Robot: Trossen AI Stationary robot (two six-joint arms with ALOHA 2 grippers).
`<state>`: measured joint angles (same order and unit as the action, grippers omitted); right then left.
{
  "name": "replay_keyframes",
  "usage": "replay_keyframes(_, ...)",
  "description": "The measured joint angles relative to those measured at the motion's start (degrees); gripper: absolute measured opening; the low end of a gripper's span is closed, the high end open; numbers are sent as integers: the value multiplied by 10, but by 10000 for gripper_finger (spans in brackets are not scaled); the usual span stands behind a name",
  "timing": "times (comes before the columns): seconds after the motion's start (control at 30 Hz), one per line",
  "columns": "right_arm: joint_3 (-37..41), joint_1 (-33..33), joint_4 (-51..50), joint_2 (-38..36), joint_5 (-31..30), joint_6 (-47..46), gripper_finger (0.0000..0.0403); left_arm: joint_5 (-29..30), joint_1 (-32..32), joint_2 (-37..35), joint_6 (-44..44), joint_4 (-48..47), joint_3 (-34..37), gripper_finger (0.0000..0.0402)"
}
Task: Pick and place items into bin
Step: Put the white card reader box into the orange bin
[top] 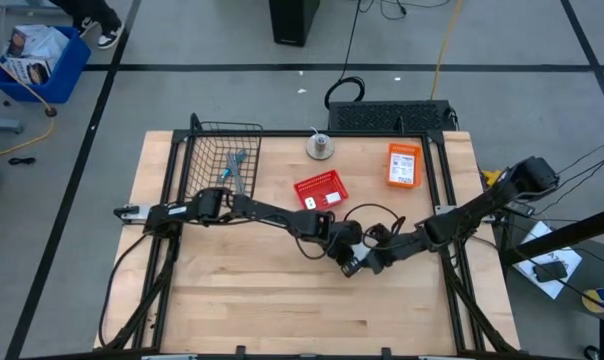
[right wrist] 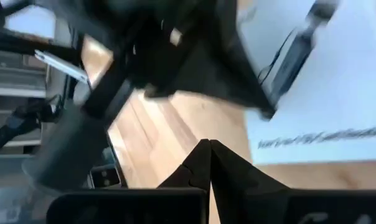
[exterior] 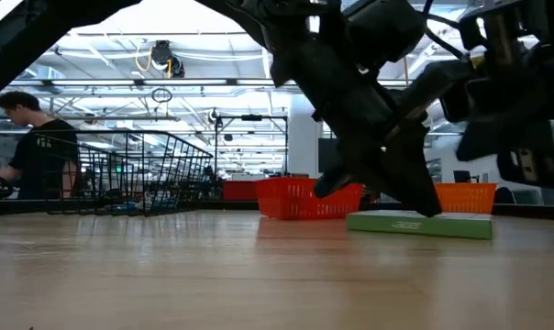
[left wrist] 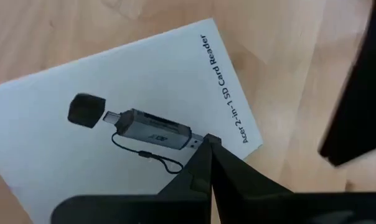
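Note:
A flat white packet [left wrist: 132, 93] printed "Acer 2-in-1 SD Card Reader" lies flat on the table's middle; the low view shows its green edge [exterior: 419, 224]. My left gripper [left wrist: 210, 144] is shut, its tips down on the packet. My right gripper [right wrist: 206, 146] is shut too and hangs just right of it over bare wood, the packet [right wrist: 337, 93] ahead of it. In the high view both grippers [top: 347, 252] [top: 370, 262] hide the packet. A black wire bin [top: 227, 160] at the far left holds grey and teal tools [top: 237, 168]. My left gripper presses its shut fingertips [exterior: 428, 203] onto the packet's printed top face [left wrist: 235, 148], near the edge with the lettering. The fingers come from above, slanting down from the table's left. The packet lies flat on the wood.
A small red basket [top: 320, 190] with white bits in it stands just beyond the grippers. An orange box [top: 404, 165] and a round metal piece [top: 320, 147] sit near the far edge. Bare wood lies toward the near edge. A person [exterior: 34, 147] stands beyond the table.

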<state>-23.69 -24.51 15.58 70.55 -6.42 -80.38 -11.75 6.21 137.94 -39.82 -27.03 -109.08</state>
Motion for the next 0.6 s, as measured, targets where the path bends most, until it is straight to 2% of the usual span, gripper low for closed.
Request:
replay_keyframes(0.13,0,5,-24,-30,-39,18,0,31,9,-28,2,-9,3,3)
replay_keyframes(0.33,0,36,-136,-76,-80,18,0,59,15,-69,5,-22,1,3)
replay_keyframes(0.43,0,63,-196,-84,-67,21,0,61,24,-74,-10,-57,1,4)
replay_keyframes(0.6,1,104,-223,-81,-32,65,0,55,34,-64,-29,-110,14,3)
